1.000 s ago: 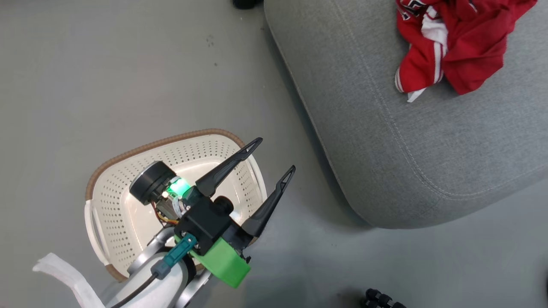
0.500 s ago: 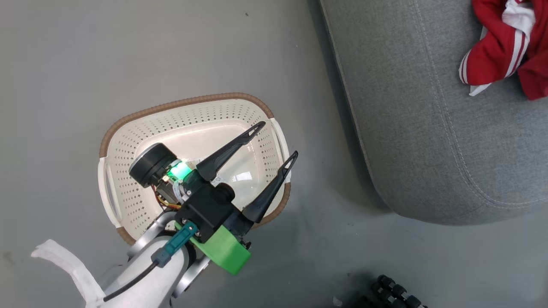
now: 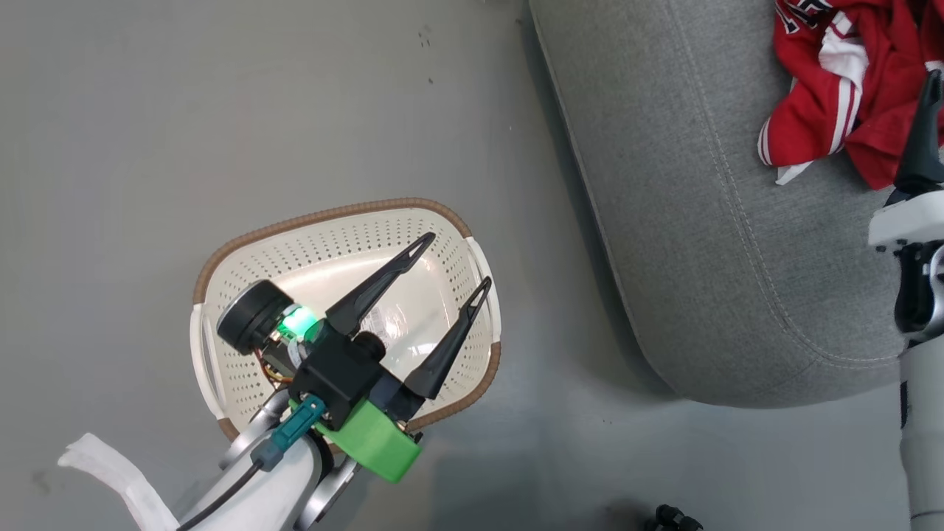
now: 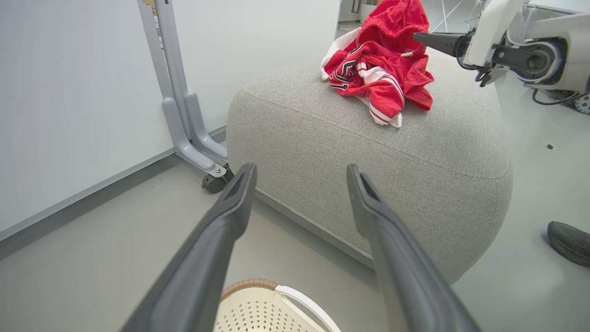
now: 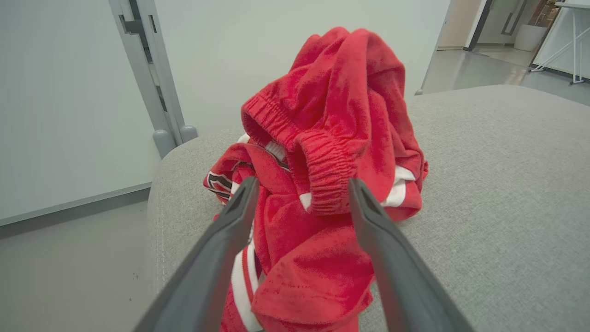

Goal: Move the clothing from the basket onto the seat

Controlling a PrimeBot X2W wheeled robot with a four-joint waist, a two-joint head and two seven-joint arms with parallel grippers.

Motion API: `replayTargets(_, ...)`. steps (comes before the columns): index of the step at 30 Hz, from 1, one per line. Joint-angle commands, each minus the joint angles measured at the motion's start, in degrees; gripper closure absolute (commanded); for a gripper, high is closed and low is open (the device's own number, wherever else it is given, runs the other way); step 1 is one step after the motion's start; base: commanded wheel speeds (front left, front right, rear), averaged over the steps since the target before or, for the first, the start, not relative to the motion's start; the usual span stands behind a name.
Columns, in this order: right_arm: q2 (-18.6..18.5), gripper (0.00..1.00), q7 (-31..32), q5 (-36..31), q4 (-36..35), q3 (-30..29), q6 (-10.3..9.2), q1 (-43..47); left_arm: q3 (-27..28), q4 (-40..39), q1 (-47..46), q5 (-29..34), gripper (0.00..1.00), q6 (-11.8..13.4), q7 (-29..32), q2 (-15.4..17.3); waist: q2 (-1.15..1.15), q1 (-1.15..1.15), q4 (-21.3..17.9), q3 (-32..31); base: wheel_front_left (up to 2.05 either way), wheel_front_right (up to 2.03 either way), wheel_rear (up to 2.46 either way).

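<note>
Clothing (image 5: 332, 152) is lying in a crumpled red heap on top of the grey seat (image 3: 708, 221), with jersey stripes peeking out from under the plain piece, so the load is sitting where the task wants it. The right gripper (image 5: 302, 182) is hovering right at the heap with its fingers spread wide to either side of the bunched waistband, clamping nothing. I'd judge that to be the stance for letting the fabric settle on the cushion. Down on the floor, well apart from the heap, the basket (image 3: 332, 240) is standing beside the seat, its pale bottom showing no red. The left gripper (image 3: 459, 258) is hanging above it, fingers likewise parted and holding nothing, probably because nothing is waiting there to be lifted.
</note>
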Motion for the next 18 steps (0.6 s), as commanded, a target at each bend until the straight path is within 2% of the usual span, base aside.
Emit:
replayTargets(1,1.42,0.00,-0.21,-1.37,-2.87,-0.11,0.00,2.63,0.49,0.28,1.38,-0.62,0.00,0.70,-0.69,-0.09,0.00,0.00,-0.88,-3.27,0.00,0.00,0.00)
replayTargets(5,5.61,0.00,-0.19,-4.31,-10.94,1.25,0.00,9.44,2.02,1.28,3.70,-1.92,0.00,2.72,-1.71,-0.33,0.00,0.00,-0.83,-6.36,0.00,0.00,0.00)
replayTargets(8,7.62,0.00,-0.20,-5.93,-15.58,4.14,-0.01,14.01,3.81,2.03,5.70,-3.13,0.00,5.21,-2.41,-0.62,0.00,0.00,-0.67,-8.80,0.00,0.00,0.00)
replayTargets(14,9.35,0.00,-0.03,-7.70,-22.32,9.00,0.00,21.72,7.29,3.10,9.06,-4.66,0.00,9.13,-3.83,-1.70,0.00,0.00,2.16,-12.79,0.00,0.00,0.00)
replayTargets(18,9.67,0.00,1.21,-7.87,-25.94,11.78,0.00,25.58,9.81,3.93,10.47,-5.09,0.00,10.63,-4.37,-2.12,0.00,0.00,4.91,-14.45,0.00,0.00,0.00)
